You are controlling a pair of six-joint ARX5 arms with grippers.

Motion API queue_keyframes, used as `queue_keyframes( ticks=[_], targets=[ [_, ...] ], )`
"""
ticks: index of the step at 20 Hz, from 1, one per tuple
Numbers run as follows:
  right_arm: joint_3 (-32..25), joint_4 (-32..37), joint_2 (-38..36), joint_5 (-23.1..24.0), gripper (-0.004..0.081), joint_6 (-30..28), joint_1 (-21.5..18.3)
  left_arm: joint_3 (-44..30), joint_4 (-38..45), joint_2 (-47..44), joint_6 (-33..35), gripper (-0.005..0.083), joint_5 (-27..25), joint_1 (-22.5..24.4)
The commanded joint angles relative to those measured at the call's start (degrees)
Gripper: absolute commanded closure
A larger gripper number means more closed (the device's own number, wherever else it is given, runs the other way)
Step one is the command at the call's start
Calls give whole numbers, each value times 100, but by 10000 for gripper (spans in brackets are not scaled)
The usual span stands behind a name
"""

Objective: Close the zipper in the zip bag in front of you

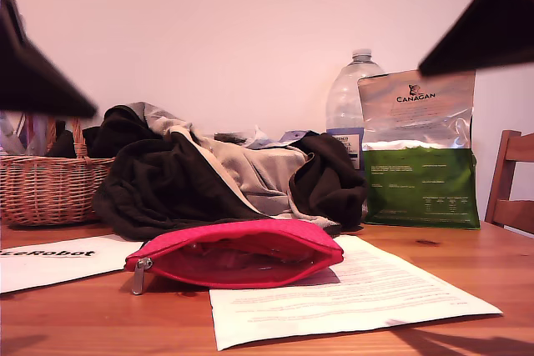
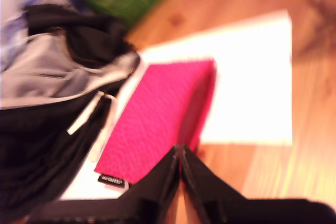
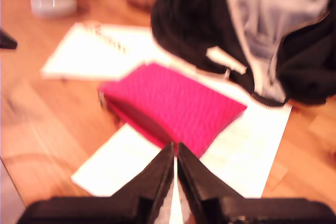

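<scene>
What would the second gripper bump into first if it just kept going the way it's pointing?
Probably the zip bag. My second gripper, jaws together, points at the bag's near edge, with only white paper below in between. Depth is blurry, so it might touch the paper first.

zip bag (image 1: 238,253) on paper (image 1: 350,293), before jacket (image 1: 209,172).
</scene>
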Motion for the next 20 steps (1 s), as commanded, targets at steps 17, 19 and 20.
queue_keyframes(
  ticks=[17,19,20],
  targets=[
    [-31,269,433,-42,783,-31,136,-81,2490,3475,4247,500,463,1115],
    [-31,271,433,-42,783,-31,136,-50,2747,3768,4557,500,474,1187],
    [-31,271,433,-42,783,-31,136,-20,2865,3904,4557,500,505,1220]
  ],
)
